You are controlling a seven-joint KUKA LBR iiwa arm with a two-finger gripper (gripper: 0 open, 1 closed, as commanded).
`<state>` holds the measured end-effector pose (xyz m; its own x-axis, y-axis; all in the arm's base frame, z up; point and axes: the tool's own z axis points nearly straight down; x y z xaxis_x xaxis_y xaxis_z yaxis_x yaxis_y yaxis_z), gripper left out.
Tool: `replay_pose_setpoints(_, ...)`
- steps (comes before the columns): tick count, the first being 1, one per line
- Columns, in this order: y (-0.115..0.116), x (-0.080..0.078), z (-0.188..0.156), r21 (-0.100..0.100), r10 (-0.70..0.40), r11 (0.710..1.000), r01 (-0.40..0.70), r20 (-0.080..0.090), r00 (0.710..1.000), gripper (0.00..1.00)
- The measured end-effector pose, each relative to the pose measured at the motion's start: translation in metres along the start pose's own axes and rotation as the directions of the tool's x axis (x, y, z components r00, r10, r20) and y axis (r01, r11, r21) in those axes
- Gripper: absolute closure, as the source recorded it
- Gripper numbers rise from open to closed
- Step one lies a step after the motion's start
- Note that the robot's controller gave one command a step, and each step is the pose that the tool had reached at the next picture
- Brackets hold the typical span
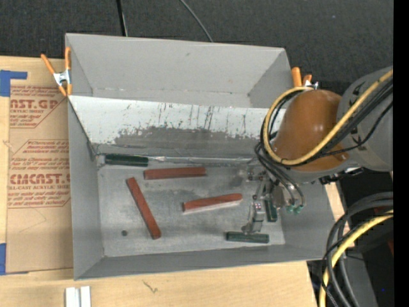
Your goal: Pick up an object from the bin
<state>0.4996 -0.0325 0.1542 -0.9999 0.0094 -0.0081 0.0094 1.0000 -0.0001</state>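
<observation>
**Grey bin [172,75] on a wooden counter [192,280]: end effector [254,222] low over a green stick [246,237]**

A pale wooden counter carries the bin, with dark floor [255,11] beyond its far rim. The bin's back wall slopes down to a flat, scuffed bottom, and six sticks lie loose there, none stacked on another.

We see the arm coming in from the right, its wrist under an orange cover [307,130] with yellow and black cables [271,117] looped round it. The end effector hangs down into the bin's front right corner. Its tip is right at the near end of a short dark green stick, which lies flat beside the front wall. We cannot tell whether the tip touches that stick, nor whether the end effector is open or closed. Nothing shows held in it.

Just left of the end effector lies a red-brown stick [212,203], tilted slightly, near the middle of the bottom. A second red-brown stick [174,173] lies farther back, nearly level. A third [142,208] runs diagonally at the left, well apart from the end effector. A second green stick [126,160] lies along the foot of the back wall at the far left, and a third is just right of the end effector.
</observation>
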Motion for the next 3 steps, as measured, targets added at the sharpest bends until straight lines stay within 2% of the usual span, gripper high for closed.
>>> replay_pose_setpoints(1, 0.006, -0.024, 0.056, -0.001, 0.049, 0.999, -0.049, -0.004, 0.999, 0.0)
replay_pose_setpoints(2, 0.005, -0.035, 0.082, 0.002, 0.297, 0.955, -0.297, -0.007, 0.955, 1.0)
replay_pose_setpoints(3, 0.005, -0.035, 0.082, 0.002, 0.297, 0.955, -0.297, -0.007, 0.955, 1.0)
